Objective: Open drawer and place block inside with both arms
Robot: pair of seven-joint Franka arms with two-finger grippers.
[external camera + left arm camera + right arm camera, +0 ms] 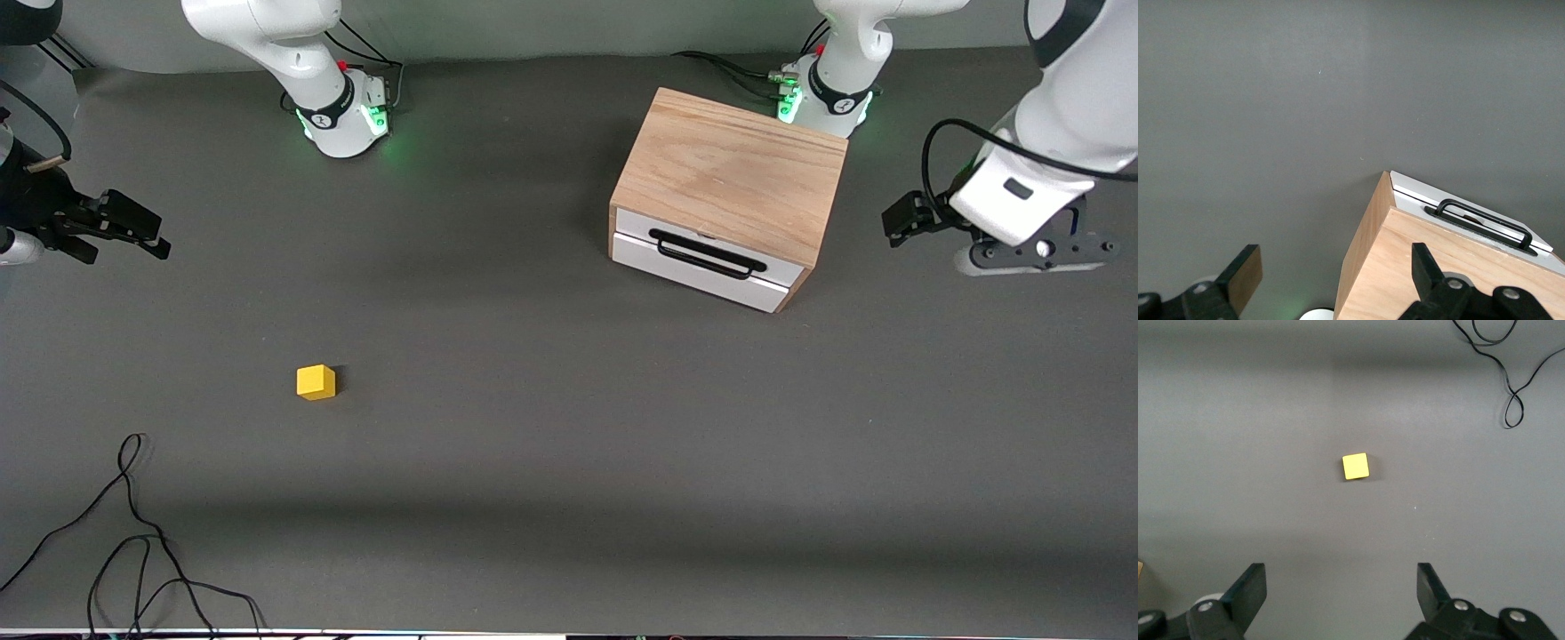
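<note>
Drawer (707, 256) shut, in cabinet (733, 169) upper right of frame. Block (316, 382) on table (569, 444), lower left. Left gripper (902, 218) right edge, right gripper (133, 227) left edge: both spread wide, empty.

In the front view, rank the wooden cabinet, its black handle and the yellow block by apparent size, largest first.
1. Wooden cabinet
2. Black handle
3. Yellow block; though compact, it clearly looks smallest.

Drawer (707, 258) shut in cabinet (731, 173), toward left arm's end, beside left gripper (900, 222). Block (316, 382) on table (569, 462), well apart from right gripper (142, 233), nearer front camera than cabinet. Cable (133, 542) nearer still.
</note>
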